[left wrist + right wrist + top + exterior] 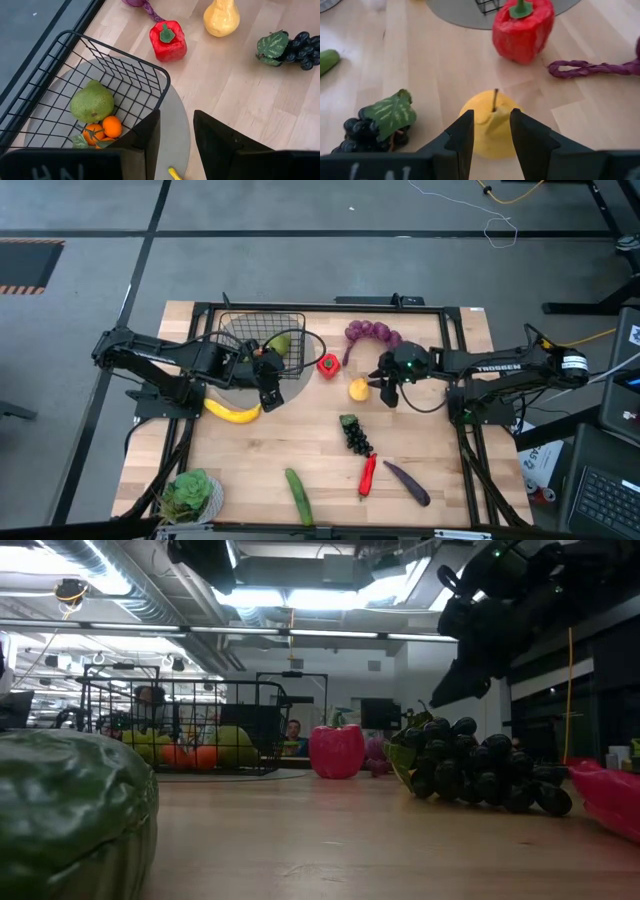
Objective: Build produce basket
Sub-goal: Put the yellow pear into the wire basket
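The black wire basket stands on a round grey mat at the far left and holds a green fruit and small oranges. My left gripper hangs open above the mat at the basket's near right corner, with nothing between its fingers. My right gripper is open, slanting down just above a yellow pear-shaped fruit, which lies on the table at mid-table. A red pepper stands beyond it, beside the mat.
On the table lie a purple bunch, dark grapes with a leaf, a red chili, an eggplant, a cucumber, a banana and a green leafy vegetable. A black frame borders the table.
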